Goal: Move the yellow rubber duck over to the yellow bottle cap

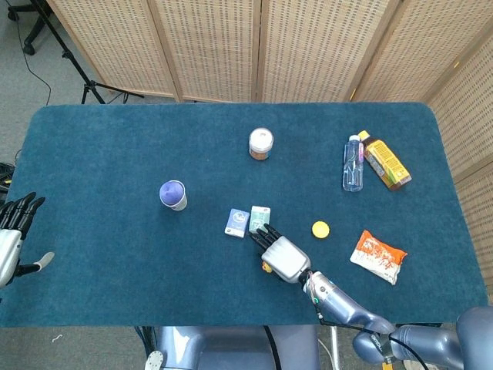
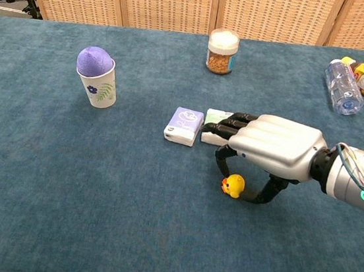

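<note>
- The duck [image 2: 232, 185] sits on the counter [image 2: 96, 185] near its front edge, under the right hand [image 2: 270, 147].
- Likely light, squashy and rounded, so pinch its body sides gently.
- Thumb and finger bracket it; an actual grip I cannot tell.
- The cap [image 1: 320, 228] lies nearby.
- The left hand [image 1: 14, 231] hangs spread, empty.

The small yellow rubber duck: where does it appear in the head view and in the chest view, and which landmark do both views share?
Head view: the small yellow rubber duck peeks out at the left edge of the silver right hand, low centre.
Chest view: the duck sits under that hand, right of centre.
Shared landmark: the two small packets just beyond the hand.
</note>
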